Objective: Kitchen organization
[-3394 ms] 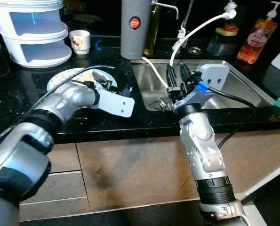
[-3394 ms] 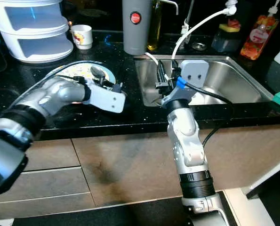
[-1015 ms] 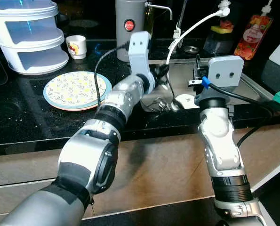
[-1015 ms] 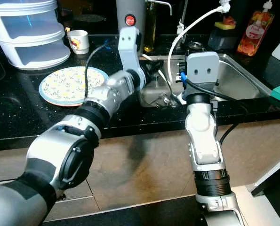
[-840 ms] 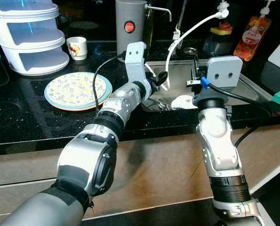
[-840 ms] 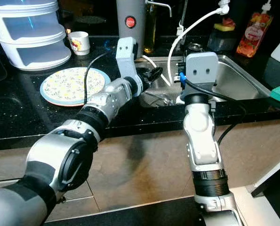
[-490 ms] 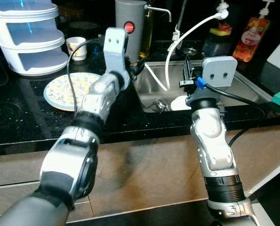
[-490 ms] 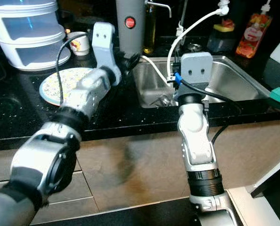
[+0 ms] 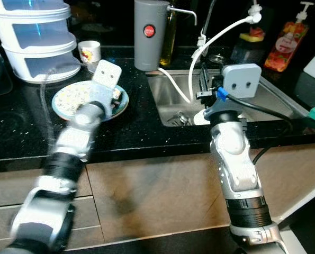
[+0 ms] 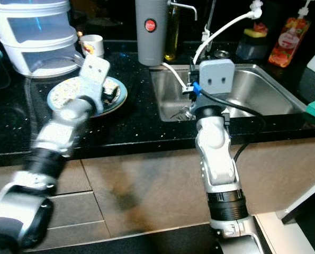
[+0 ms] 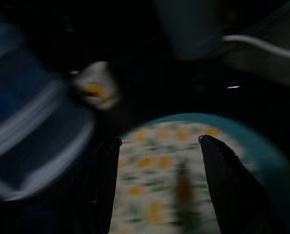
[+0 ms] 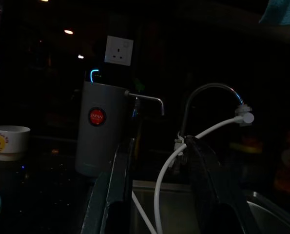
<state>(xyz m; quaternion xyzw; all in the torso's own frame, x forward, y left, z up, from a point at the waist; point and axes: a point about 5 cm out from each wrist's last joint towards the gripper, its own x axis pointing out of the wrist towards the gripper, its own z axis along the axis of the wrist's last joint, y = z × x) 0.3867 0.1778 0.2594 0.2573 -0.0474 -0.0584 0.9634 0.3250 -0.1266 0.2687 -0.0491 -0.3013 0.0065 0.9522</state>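
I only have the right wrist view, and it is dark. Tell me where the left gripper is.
Observer: The left gripper hangs over the floral plate on the black counter, fingers apart. That arm is motion-blurred.
Operator: Report what sits beside the plate.
Observer: A stack of white containers stands behind it, with a small white cup next to the stack.
Operator: Give me the right gripper's position from above.
Observer: The right gripper is raised over the front edge of the steel sink, fingers apart, with the white hose running past them.
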